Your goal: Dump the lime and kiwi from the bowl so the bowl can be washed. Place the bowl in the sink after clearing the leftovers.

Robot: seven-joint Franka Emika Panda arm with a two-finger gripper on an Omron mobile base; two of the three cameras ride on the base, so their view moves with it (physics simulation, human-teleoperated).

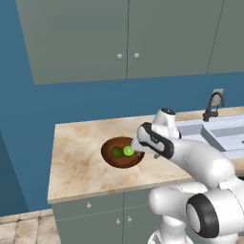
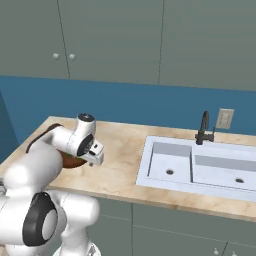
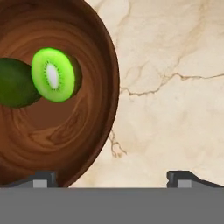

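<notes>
Fingers (image 3: pixel 111 178) sit spread wide at the near edge of the hand view, pinching nothing, with the rim of the bowl (image 3: pixel 65 144) passing between them: one tip lies over the wooden rim, the other over bare counter (image 3: pixel 175 87).

By my judgement the task has barely begun. The sink (image 2: pixel 200 167) is well off to the far side of the fingers, apart from the bowl, both basins bare and the faucet (image 2: pixel 203 127) behind them. The bowl rests upright on the counter just ahead of the fingers and is not yet gripped. The lime (image 3: pixel 13 83) and the kiwi (image 3: pixel 54 74) lie side by side inside it, touching, so dumping, then carrying the bowl to the sink, all remain.
</notes>
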